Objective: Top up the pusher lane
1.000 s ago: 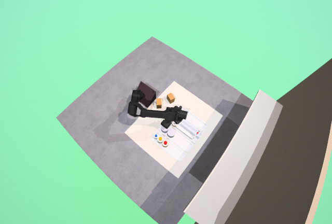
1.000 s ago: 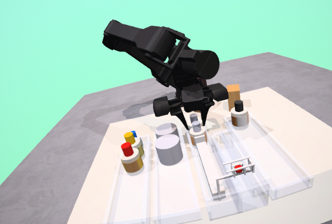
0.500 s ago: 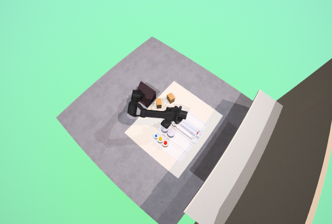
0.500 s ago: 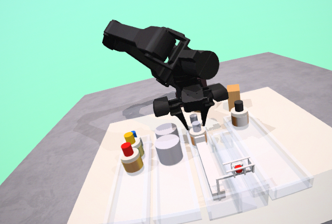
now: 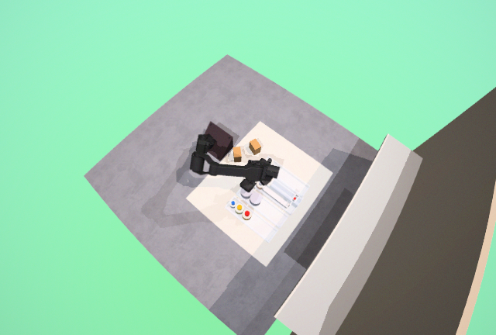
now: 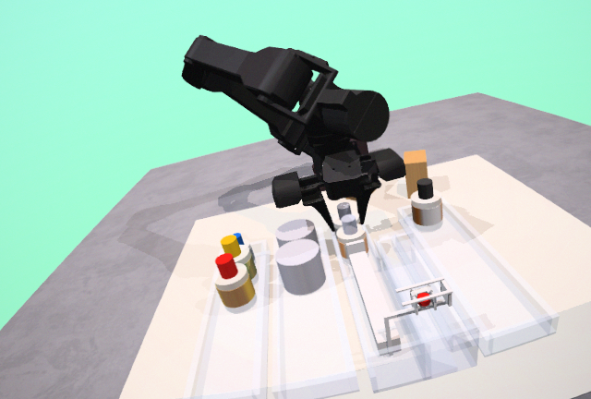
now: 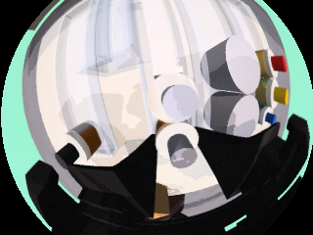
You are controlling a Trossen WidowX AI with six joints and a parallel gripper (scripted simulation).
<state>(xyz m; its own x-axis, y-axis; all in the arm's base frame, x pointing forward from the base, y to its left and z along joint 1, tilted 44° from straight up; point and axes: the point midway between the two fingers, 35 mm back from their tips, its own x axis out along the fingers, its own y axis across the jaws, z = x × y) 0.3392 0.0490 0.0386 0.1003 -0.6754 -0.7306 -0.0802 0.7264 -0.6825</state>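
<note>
The gripper [image 6: 344, 215] points straight down over the far end of the middle lane, its two black fingers [image 6: 326, 213] pinched on a grey-capped jar [image 6: 344, 210]. In the exterior view only this jar's cap shows, because a second grey-capped jar [image 6: 352, 237] with a white shoulder and brown band stands just in front of it, nearer the camera. Whether the two jars touch cannot be told. In the wrist view the held jar [image 7: 180, 145] sits between the dark finger bases, with the other jar [image 7: 175, 100] just beyond it.

The white pusher plate strip [image 6: 372, 292] runs along the lane floor from that second jar toward the near end, where a white frame [image 6: 391, 330] stands. In the lane just to the right lies a small white bracket with a red knob [image 6: 423, 296].

To the left, two plain grey cylinders [image 6: 299, 265] stand one behind the other in their own clear lane. Farther left, three brown-banded jars stand in a row: red cap [image 6: 226, 265] nearest, yellow cap [image 6: 230, 245] behind it, blue cap [image 6: 237, 237] farthest.

To the right, a black-capped jar [image 6: 426, 204] stands at the far end of the rightmost lane, with a wooden block [image 6: 415, 171] behind it on the cream mat [image 6: 520, 223].
</note>
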